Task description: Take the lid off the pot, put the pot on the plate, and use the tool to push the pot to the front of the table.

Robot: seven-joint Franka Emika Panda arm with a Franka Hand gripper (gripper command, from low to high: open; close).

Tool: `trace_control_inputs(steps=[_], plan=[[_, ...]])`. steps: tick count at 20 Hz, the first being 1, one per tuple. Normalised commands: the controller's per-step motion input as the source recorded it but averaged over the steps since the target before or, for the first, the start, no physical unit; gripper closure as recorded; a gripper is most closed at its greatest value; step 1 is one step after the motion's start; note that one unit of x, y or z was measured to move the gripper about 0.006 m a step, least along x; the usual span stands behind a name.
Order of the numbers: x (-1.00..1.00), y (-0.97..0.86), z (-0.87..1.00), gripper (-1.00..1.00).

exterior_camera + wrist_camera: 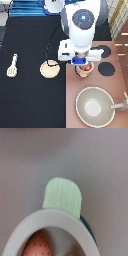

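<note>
The arm reaches down from the exterior view's top, its white body bulking over the middle of the scene, and the gripper hangs right over the pot on the stove top. Whether its fingers are spread or pressed together cannot be told, since the hand itself covers them.

Left to right in the exterior view: one tool lies on the black table at the far left, head toward the view's bottom. One plate sits near the table's right edge, bare, just left of the pot and apart from it. The pot stands at the stove's left edge, half hidden under the hand, with reddish pieces showing inside. Right of it two black burners are in sight, the upper one partly covered by the arm. One large grey sink basin lies toward the view's bottom right, its tap reaching in from the right.

The wrist view shows what the other cannot: the pot's pale rim up close, a light green side tab jutting from it over the stove surface, and a speckled orange-red piece inside. No lid covers the pot there.
</note>
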Motion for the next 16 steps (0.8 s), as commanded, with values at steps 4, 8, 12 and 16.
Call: trace_control_inputs(steps=[4,8,12,16], plan=[[-0.10,0.04,-0.29,-1.00],[-0.21,0.00,-0.24,-1.00],[-0.14,0.00,-0.28,-1.00],[-0.08,0.00,-0.43,-1.00]])
